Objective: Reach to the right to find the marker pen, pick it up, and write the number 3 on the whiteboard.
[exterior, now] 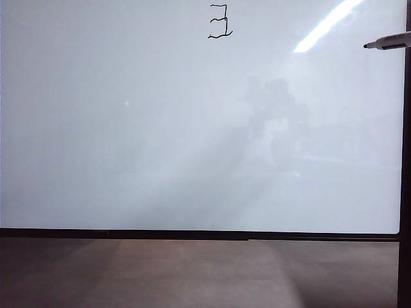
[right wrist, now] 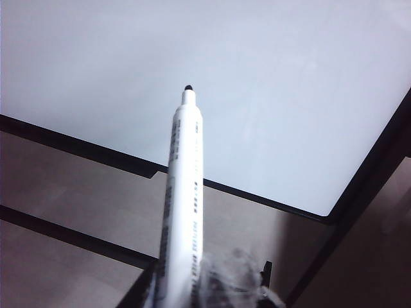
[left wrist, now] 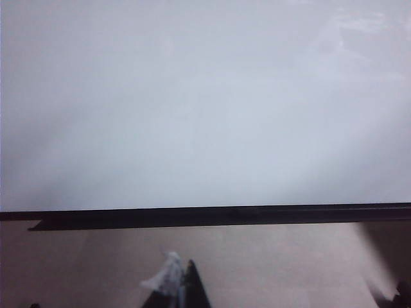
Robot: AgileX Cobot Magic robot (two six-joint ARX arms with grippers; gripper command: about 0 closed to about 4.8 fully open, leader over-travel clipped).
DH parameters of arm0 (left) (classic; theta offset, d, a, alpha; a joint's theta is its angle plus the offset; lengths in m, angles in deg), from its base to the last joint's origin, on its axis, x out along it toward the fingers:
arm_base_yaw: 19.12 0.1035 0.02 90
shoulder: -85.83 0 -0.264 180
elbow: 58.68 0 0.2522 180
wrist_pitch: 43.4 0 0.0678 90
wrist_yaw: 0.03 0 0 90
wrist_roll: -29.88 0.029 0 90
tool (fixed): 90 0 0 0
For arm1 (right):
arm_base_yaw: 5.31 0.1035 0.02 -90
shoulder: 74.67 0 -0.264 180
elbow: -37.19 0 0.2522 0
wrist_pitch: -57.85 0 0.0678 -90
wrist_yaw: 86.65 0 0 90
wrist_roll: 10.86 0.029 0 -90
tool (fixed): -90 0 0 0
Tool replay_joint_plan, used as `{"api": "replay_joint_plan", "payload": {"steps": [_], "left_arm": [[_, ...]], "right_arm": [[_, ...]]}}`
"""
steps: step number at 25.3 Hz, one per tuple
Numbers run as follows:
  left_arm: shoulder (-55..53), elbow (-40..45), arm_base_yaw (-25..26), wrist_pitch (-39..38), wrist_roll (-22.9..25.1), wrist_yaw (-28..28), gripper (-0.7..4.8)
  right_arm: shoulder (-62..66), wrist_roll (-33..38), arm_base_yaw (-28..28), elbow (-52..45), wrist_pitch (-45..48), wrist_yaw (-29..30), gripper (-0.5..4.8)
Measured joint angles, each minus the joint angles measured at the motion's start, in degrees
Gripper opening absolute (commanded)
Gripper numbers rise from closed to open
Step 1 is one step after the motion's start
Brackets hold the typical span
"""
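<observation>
Glossy white fills nearly every view: the whiteboard (exterior: 160, 141) covers most of the exterior view, its thin black frame running along the bottom and down the right edge, with a brownish table surface (exterior: 192, 273) below it. A bright light streak (exterior: 327, 24) slants across the upper right of the board, and faint dark reflections sit right of centre. At the top centre of the frame the number 3 (exterior: 219, 22) stands in thin, wobbly black lines.

At the upper right edge of the exterior view the marker pen (exterior: 388, 42) pokes in almost level, its dark tip pointing left over the board, well apart from the drawn 3. The right wrist view shows the same marker pen (right wrist: 183, 192) with its pale barrel rising from the right gripper (right wrist: 205, 285), which is clamped around the pen's lower end; the uncapped tip stands over the board's white surface near its lower right corner, and whether it touches cannot be told.

The left gripper (left wrist: 176, 285) shows only as dark and pale finger ends at the bottom of the left wrist view, over the table just below the whiteboard (left wrist: 205, 102) frame. Whether it is parted or closed cannot be told.
</observation>
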Motion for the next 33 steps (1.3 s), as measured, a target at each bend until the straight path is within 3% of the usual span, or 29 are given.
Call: {"api": "replay_joint_plan", "payload": {"steps": [27, 33], "left_arm": [[0.00, 0.00, -0.68, -0.02, 0.66, -0.31, 0.08], [0.00, 0.00, -0.66, -0.02, 0.66, -0.28, 0.08]], "right_arm": [[0.00, -0.07, -0.17, -0.04, 0.02, -0.94, 0.53], [-3.04, -0.09, -5.20, -5.70, 6.10, -3.65, 0.53]]}}
